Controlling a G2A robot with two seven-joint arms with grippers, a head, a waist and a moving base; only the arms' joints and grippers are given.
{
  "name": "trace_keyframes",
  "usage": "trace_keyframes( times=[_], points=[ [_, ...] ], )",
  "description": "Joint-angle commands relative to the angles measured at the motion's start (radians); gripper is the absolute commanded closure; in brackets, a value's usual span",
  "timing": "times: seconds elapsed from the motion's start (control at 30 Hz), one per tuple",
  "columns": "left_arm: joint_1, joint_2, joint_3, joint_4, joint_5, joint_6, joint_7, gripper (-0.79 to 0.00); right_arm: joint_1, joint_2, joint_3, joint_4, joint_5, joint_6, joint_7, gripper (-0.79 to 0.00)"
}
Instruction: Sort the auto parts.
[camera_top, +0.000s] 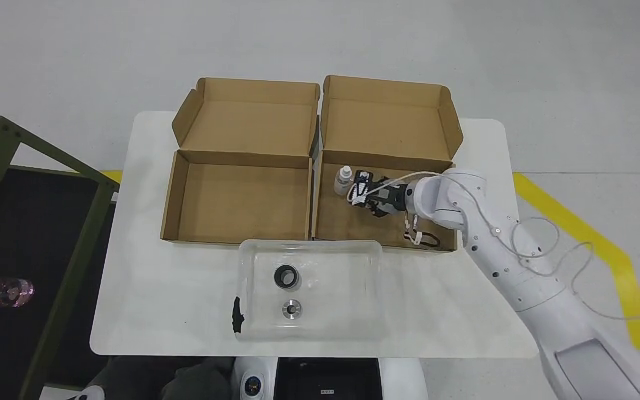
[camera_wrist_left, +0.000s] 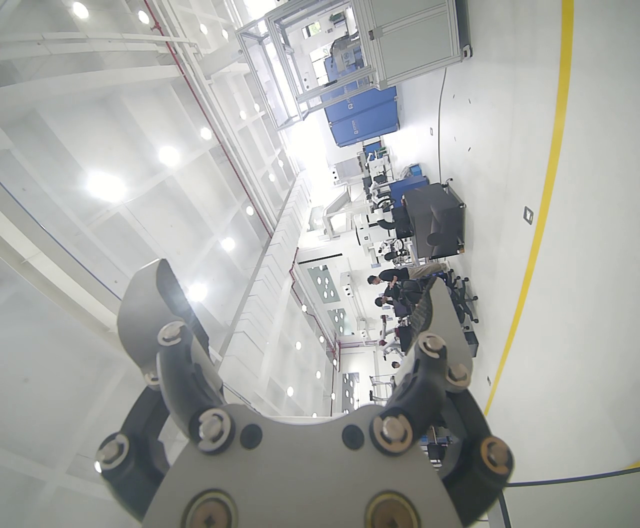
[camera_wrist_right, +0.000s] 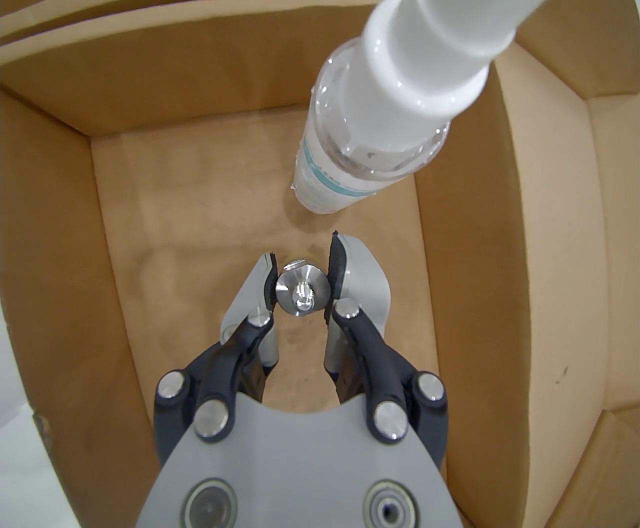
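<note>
Right jaws: closed on a small round silver metal part (camera_wrist_right: 302, 295), held inside the right-hand brown cardboard box (camera_top: 345, 222). A clear plastic bottle with a white cap (camera_wrist_right: 367, 150) stands upright just beside the part. Left jaws: wide apart, holding nothing. The clear plastic tray (camera_top: 350, 290) on the white worktop (camera_top: 140, 280) holds a black ring (camera_top: 288, 274) and a silver disc (camera_top: 291, 309).

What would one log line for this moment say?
right gripper: shut on metal part | where: inside cardboard box, beside bottle | left gripper: open, empty | clear tray: black ring, silver part
</note>
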Motion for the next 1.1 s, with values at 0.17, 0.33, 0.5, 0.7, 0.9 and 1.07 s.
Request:
trace_keyframes(
  times=[0.17, 0.33, 0.5, 0.7, 0.9, 1.07],
  points=[
    [0.000, 0.000, 0.000, 0.000, 0.000, 0.000, 0.000, -0.785, 0.007, -0.005, 0.002, 0.010, 0.003, 0.004, -0.014, -0.311],
    [0.000, 0.000, 0.000, 0.000, 0.000, 0.000, 0.000, -0.785, -0.011, 0.006, 0.042, -0.027, 0.010, 0.008, -0.015, -0.314],
    [0.000, 0.000, 0.000, 0.000, 0.000, 0.000, 0.000, -0.785, -0.053, 0.025, 0.109, -0.107, 0.028, 0.009, -0.017, -0.329],
    [0.000, 0.000, 0.000, 0.000, 0.000, 0.000, 0.000, -0.785, -0.134, 0.050, 0.200, -0.236, 0.062, 0.013, -0.020, -0.348],
    [0.000, 0.000, 0.000, 0.000, 0.000, 0.000, 0.000, -0.785, -0.217, 0.067, 0.259, -0.355, 0.095, 0.003, -0.042, -0.366],
    [0.000, 0.000, 0.000, 0.000, 0.000, 0.000, 0.000, -0.785, -0.271, 0.074, 0.269, -0.437, 0.126, -0.034, -0.060, -0.366]
  ],
)
